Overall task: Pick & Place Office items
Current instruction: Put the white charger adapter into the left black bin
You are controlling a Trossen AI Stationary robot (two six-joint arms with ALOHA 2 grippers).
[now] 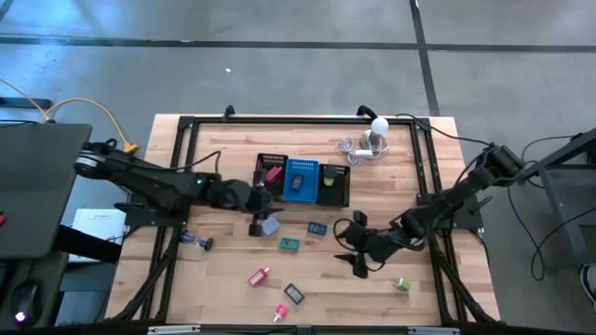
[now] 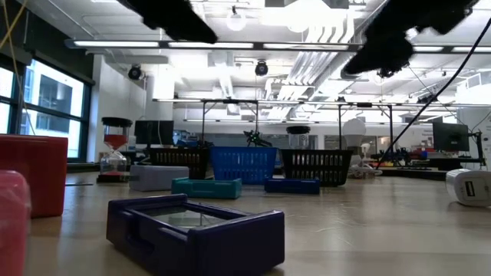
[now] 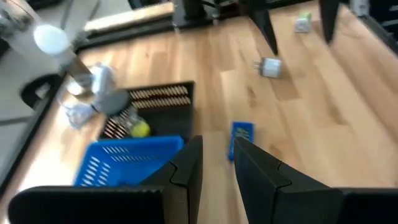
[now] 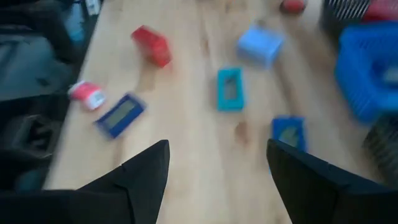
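Note:
The office items lie scattered on the wooden table: a lavender block [image 1: 270, 225], a teal piece [image 1: 289, 244], a blue piece [image 1: 318, 228], two pink pieces [image 1: 259, 276], a dark blue piece [image 1: 293, 294] and a green one [image 1: 401, 284]. My left gripper [image 1: 264, 207] hovers at the black mesh tray's [image 1: 270, 160] near left corner, above the lavender block. Its fingers [image 3: 186, 168] stand a narrow gap apart with nothing between them. My right gripper [image 1: 358, 253] hangs wide open [image 4: 217, 165] over bare wood right of the blue piece [image 4: 288, 132], holding nothing.
The tray's left section holds a red-pink item [image 1: 272, 174], its blue middle section a blue item [image 1: 296, 183], and its right section a yellow-green one [image 3: 140, 129]. A white ball-topped gadget [image 1: 376, 130] with a cable stands at the far right. An hourglass stands near the left frame.

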